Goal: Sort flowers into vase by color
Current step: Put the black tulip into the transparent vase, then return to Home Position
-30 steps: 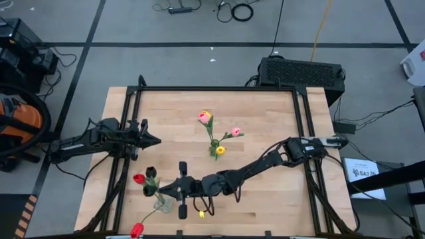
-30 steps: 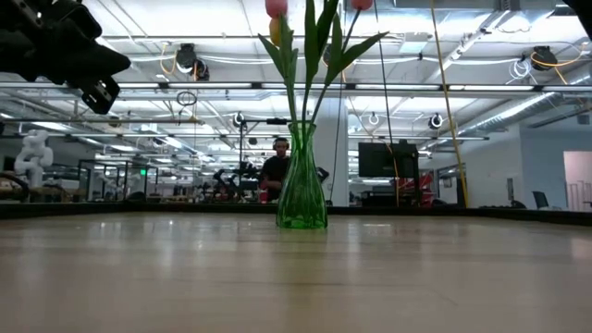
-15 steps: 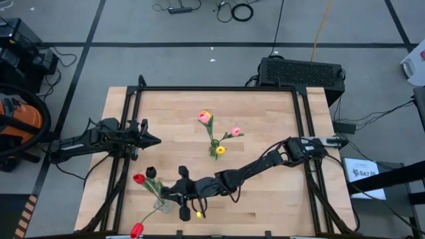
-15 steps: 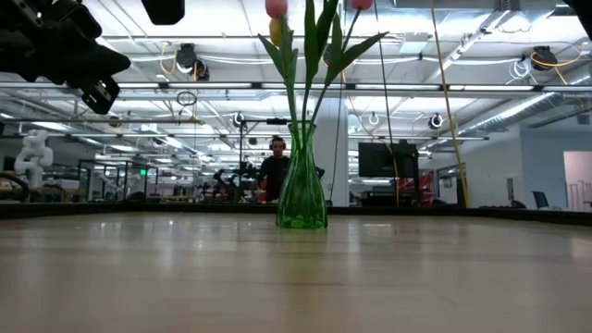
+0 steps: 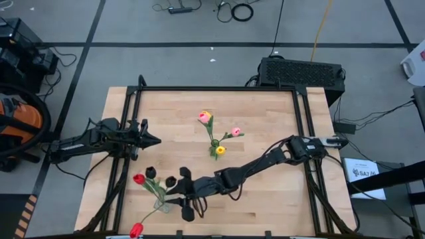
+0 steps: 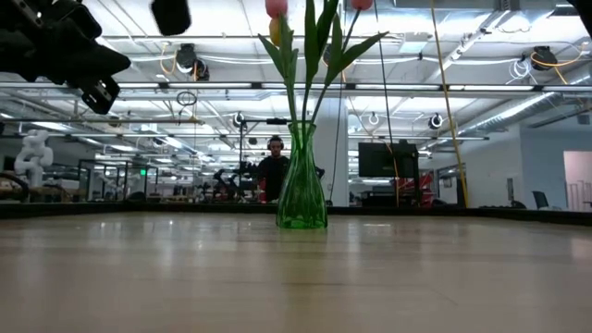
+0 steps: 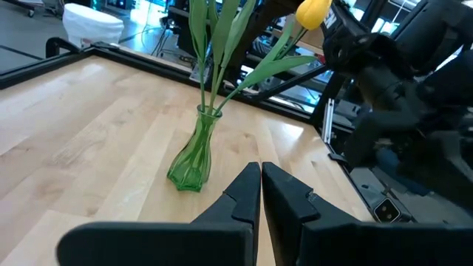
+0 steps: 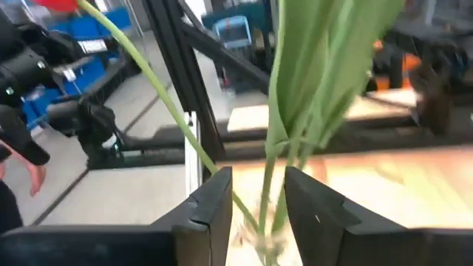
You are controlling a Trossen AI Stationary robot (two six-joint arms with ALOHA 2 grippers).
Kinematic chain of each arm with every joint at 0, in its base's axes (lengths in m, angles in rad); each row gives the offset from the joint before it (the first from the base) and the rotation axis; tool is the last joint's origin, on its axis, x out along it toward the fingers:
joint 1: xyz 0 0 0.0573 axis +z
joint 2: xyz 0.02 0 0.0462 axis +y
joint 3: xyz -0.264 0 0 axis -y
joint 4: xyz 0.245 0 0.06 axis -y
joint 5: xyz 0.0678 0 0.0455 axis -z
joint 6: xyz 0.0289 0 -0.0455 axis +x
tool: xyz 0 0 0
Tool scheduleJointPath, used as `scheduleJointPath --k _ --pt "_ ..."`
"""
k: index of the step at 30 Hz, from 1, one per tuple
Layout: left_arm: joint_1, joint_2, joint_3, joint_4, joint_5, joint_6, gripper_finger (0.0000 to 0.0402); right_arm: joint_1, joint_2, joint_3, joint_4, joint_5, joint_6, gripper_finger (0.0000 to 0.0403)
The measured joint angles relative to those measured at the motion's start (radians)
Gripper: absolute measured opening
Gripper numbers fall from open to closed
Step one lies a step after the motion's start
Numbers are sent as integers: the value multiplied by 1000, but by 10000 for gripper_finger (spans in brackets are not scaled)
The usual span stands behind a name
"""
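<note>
Both arms: matte black jointed links on black bases. Right arm (image 5: pixel 265 162) carries a pale grey section near its base. Each gripper has two flat dark tapered fingers (image 7: pixel 244 199)

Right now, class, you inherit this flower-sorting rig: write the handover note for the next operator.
Left gripper: shut, empty, hovering over the table's left side.
Right gripper: open, fingers either side of the stems in the clear vase.
Clear vase: red tulips, black tulips and a yellow tulip; one red leans far out.
Green vase, centre: pink tulips and a yellow tulip.
Done: no loose tulip in view.
Left: probably lifting the yellow tulip out of the clear vase with the right gripper.
</note>
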Motion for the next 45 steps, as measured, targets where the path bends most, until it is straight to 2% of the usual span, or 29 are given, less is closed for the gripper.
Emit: scheduleJointPath --k 10,16,19,23,27,30,34,45 --pt "0 0 0 -3 -1 0 22 -14 -141 0 -468 1 92 118" --pt "0 0 0 -3 -5 0 22 -6 -226 0 -743 11 232 116" --pt "0 0 0 -4 -5 0 22 20 -263 0 -820 76 212 92" --pt "0 0 0 -4 -5 0 22 80 -321 0 -922 213 143 18" --pt "0 0 0 -3 -6 0 22 115 -381 0 -1079 302 183 10" --pt "0 0 0 -3 -7 0 22 133 -431 -32 -1147 326 204 2" --pt "0 0 0 -3 -7 0 22 145 -542 -207 -1051 319 205 1" --pt "0 0 0 -3 -7 0 22 119 -1000 -1074 -297 318 255 1"
